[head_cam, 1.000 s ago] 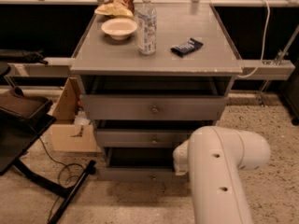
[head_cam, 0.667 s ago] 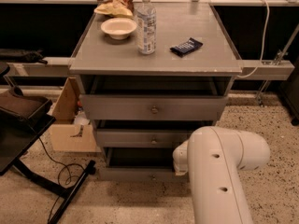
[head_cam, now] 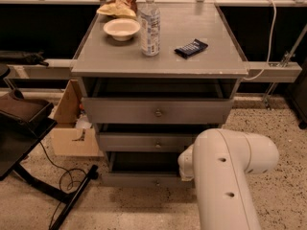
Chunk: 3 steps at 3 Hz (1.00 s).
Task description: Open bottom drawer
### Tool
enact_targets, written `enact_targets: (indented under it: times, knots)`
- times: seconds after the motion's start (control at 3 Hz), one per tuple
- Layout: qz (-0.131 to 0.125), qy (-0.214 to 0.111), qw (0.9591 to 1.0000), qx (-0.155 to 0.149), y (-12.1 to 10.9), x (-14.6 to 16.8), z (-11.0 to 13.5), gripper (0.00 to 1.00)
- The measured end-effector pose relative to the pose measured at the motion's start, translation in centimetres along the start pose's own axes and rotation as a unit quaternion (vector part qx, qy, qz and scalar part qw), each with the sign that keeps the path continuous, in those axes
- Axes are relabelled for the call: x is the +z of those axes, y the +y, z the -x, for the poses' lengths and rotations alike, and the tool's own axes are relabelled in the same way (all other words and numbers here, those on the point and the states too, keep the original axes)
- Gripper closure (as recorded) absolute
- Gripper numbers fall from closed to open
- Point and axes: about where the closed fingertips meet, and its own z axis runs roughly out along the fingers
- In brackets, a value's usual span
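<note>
A white tubular arm casing (head_cam: pixel 240 157) (two dark holes) is being shown; the gripper is being hidden behind it.

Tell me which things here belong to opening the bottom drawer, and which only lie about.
Job: bottom drawer, knob, arm; the gripper is hidden behind the arm.
Lying about: bowl, bottle, blue packet, chip bag, cardboard box.

On tabletop (head_cam: pixel 211 63): white bowl (head_cam: pixel 122 28) far left, chip bag (head_cam: pixel 117 4) behind it, I think; water bottle (head_cam: pixel 150 25) middle; dark wrapper (head_cam: pixel 191 48) right. Cardboard box (head_cam: pixel 72 128) on floor, left.
</note>
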Motion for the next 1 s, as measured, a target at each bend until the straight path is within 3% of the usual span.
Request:
enact_targets:
  times: [0.67, 1.0]
  knots:
    - [0.01, 0.01, 0.9996, 0.024, 1.2, -1.6, -1.6, 0.97]
    - [0.01, 0.01, 0.9996, 0.024, 1.2, -1.6, -1.6, 0.74]
